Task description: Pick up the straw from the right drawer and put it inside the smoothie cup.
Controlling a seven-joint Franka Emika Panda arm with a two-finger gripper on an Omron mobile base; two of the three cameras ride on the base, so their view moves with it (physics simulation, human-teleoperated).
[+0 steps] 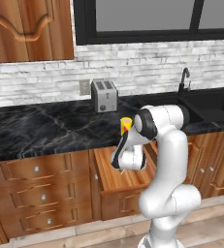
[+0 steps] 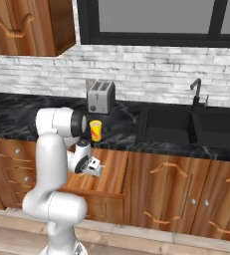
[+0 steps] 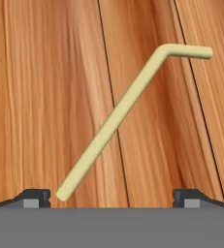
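The straw (image 3: 118, 116), pale yellowish-tan with a short bent end, lies flat on the plank floor of the right drawer (image 3: 40, 97) and runs diagonally from lower left to upper right in the hand view. My gripper (image 3: 112, 196) hovers just above it, open, with the fingertips (image 3: 35, 197) wide apart and the straw's near end close to the left one. The drawer (image 1: 114, 175) (image 2: 114, 169) stands pulled out under the counter, and my hand (image 2: 92, 167) is lowered over it. The yellow-orange smoothie cup (image 1: 126, 125) (image 2: 95, 130) stands upright on the black counter behind the drawer.
A silver two-slot toaster (image 1: 104, 95) (image 2: 101, 97) stands at the back of the counter. To the right are a black sink (image 2: 186, 124) and its faucet (image 2: 198, 92). Three stacked drawer fronts (image 1: 40, 193) are on the left. Wall cabinets (image 1: 28, 29) hang above.
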